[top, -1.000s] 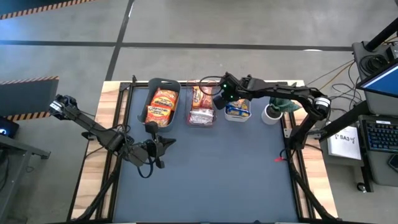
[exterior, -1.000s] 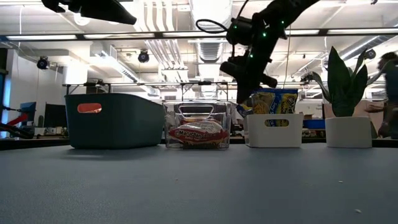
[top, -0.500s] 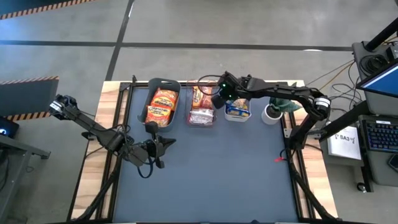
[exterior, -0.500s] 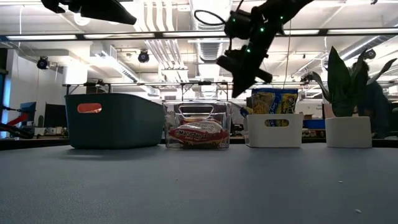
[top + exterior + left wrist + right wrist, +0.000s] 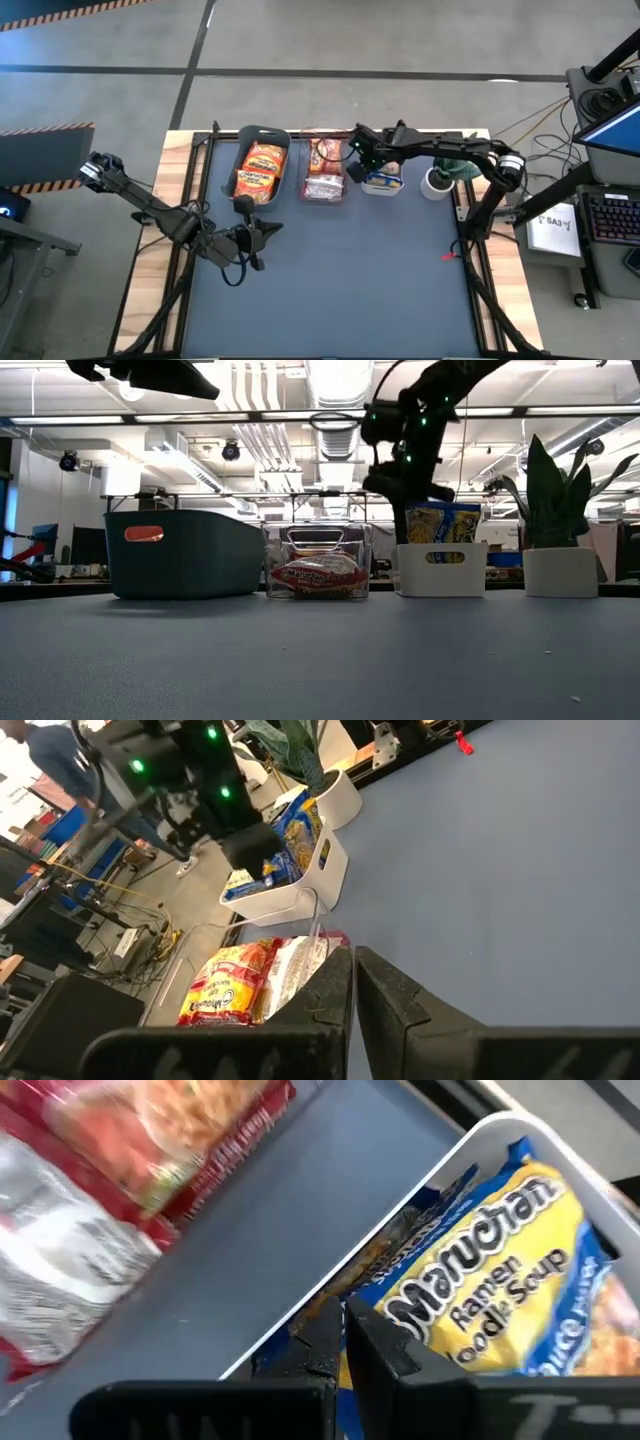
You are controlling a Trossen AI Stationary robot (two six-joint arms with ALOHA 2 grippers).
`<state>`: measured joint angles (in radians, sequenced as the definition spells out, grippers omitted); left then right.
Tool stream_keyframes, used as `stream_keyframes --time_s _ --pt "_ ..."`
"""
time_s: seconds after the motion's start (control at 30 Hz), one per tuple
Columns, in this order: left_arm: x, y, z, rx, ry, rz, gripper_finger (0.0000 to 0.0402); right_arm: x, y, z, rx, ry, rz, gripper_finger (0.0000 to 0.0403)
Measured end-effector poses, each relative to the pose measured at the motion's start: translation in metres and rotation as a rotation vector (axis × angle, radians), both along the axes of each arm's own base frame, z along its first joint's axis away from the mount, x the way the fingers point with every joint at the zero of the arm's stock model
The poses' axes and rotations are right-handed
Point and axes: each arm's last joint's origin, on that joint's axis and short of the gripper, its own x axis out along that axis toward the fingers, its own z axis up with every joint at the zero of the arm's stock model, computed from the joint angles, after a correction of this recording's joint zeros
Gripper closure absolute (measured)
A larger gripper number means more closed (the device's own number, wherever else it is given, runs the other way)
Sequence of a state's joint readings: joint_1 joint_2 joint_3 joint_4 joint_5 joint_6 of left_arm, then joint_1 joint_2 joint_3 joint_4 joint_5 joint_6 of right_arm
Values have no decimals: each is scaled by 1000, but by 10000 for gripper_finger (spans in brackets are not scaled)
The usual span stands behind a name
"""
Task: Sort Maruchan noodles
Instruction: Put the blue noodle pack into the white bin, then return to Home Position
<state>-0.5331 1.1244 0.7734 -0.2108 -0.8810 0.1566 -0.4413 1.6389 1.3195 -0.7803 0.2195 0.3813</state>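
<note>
Three bins sit at the counter's (image 5: 330, 290) twelve o'clock edge: orange Maruchan noodles (image 5: 259, 170) in the teal bin (image 5: 243, 148), red-and-white packets (image 5: 325, 168) in the clear bin (image 5: 317, 563), yellow-and-blue packets (image 5: 500, 1300) in the white bin (image 5: 441, 569). Right hand (image 5: 356, 169) hovers there, fingers together, empty. Left hand (image 5: 268, 229) rests closed at nine o'clock.

Bright, even overhead light; the right wrist view looks blurred.
</note>
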Motion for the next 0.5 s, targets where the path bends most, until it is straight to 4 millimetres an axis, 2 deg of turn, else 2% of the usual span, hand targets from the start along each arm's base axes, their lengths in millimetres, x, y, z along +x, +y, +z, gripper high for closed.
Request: stream_keyframes --time_s 0.13,0.23,0.37,0.5 --pt "0 0 0 0 0 0 402 0 6 19 -25 -52 19 394" --pt "0 0 0 0 0 0 402 3 21 37 -75 -135 85 394" --pt "-4 -1 -3 7 36 -4 402 6 58 48 -129 -218 255 394" --pt "-28 -5 -8 -53 112 -14 402 1 112 59 -206 -374 521 394"
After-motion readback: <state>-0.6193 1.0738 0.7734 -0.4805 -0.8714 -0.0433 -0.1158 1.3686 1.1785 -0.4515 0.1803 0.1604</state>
